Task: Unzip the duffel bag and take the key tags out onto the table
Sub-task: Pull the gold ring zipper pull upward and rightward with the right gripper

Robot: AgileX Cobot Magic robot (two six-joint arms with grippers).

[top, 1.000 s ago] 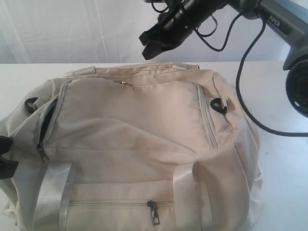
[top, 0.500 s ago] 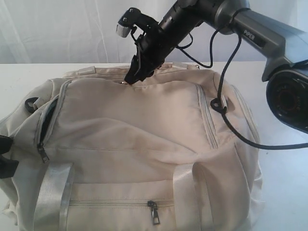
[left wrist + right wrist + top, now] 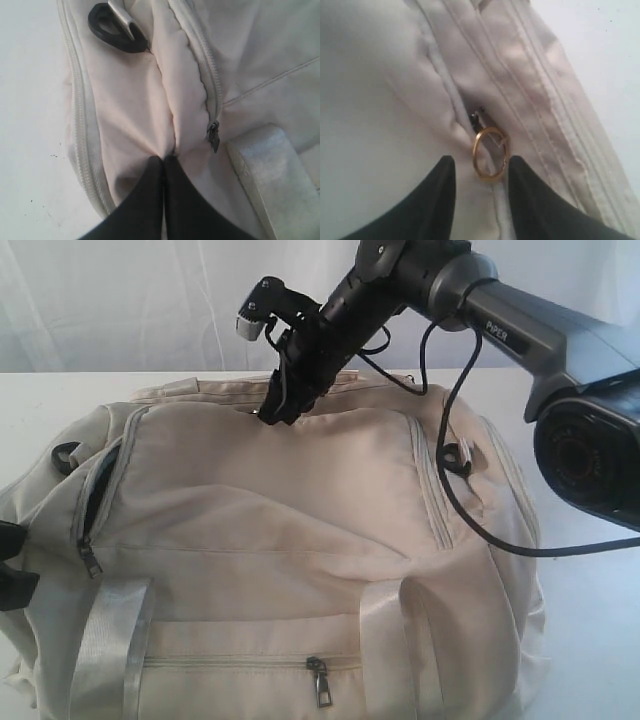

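The cream duffel bag (image 3: 300, 520) fills the front of the white table (image 3: 590, 640). My right gripper (image 3: 270, 416) reaches down onto the bag's top at the back edge. It is open, with its fingers either side of a gold ring pull (image 3: 475, 152) on the top zipper and not touching it (image 3: 480, 164). At the bag's left end my left gripper (image 3: 164, 157) is shut, pinching a fold of the bag's fabric (image 3: 135, 110). The key tags are hidden.
The side zipper (image 3: 95, 490) on the left gapes a little over dark lining, its pull (image 3: 90, 560) hanging low. A front pocket zipper pull (image 3: 320, 682), shiny straps (image 3: 105, 640) and black D-rings (image 3: 460, 456) show. The right arm's cable (image 3: 450, 490) drapes across the bag.
My right gripper has come down from above the bag to its top back edge and opened around the gold ring pull. The left gripper and the bag have not moved.
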